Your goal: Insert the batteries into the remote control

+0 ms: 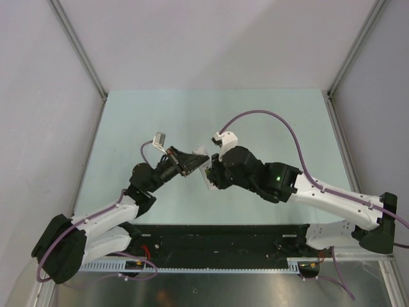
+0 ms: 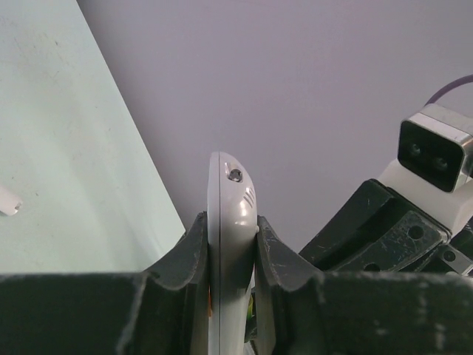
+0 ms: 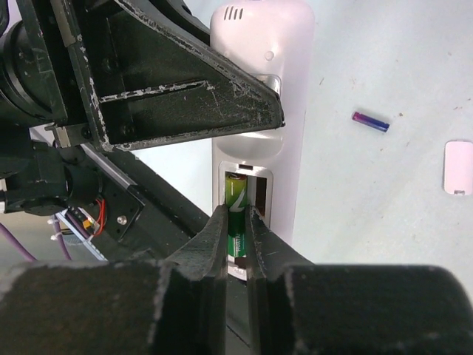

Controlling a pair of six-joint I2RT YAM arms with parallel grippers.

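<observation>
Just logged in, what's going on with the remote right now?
The left gripper is clamped on the white remote, holding it up with its open battery recess facing the right arm. The right gripper is shut on the green battery, which sits in that recess. The purple battery and the battery cover lie apart on the table.

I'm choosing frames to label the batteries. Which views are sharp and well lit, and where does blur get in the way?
Right wrist view: green battery in the remote and purple battery on the table are crisp; only the right gripper's near, dark fingers blur. Left wrist view: remote sharp but edge-on, left gripper dim. Top view: even light, no glare, both too small to see.
</observation>
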